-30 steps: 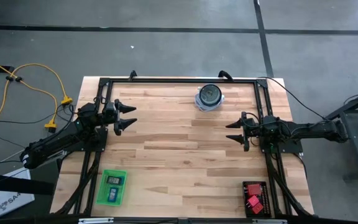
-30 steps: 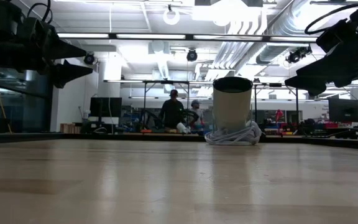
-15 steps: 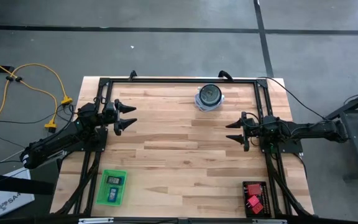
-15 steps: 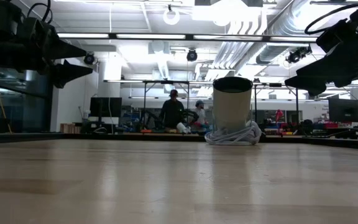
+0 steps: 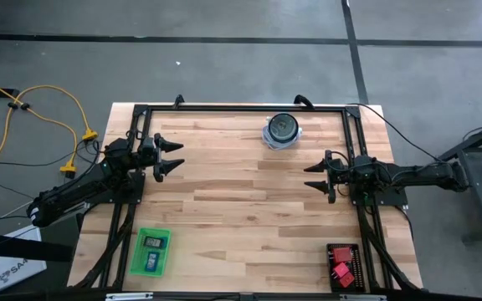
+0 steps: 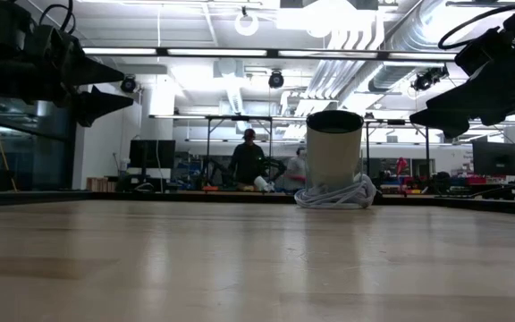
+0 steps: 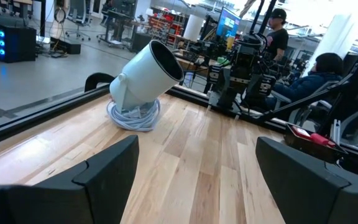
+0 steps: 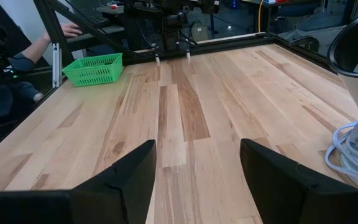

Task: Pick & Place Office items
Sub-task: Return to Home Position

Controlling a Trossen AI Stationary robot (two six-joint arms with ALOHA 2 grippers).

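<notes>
The left end effector (image 5: pixel 176 156) and right end effector (image 5: pixel 311 176) hang spread, empty. Red office items (image 5: pixel 339 270) lie in the black bin (image 5: pixel 356 261) at the right one's five o'clock. Blue office items (image 5: pixel 151 260) lie in the green tray (image 5: pixel 136 255) at the left's six o'clock.

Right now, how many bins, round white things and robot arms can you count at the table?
Bins: 2, a green mesh plastic basket and a black rectangular bin, each at a table corner.
Round white things: 1, a white round cylinder with a dark top.
Robot arms: 2, the left arm and the right arm, at the table's sides, jaws open.
Total: 5.
</notes>
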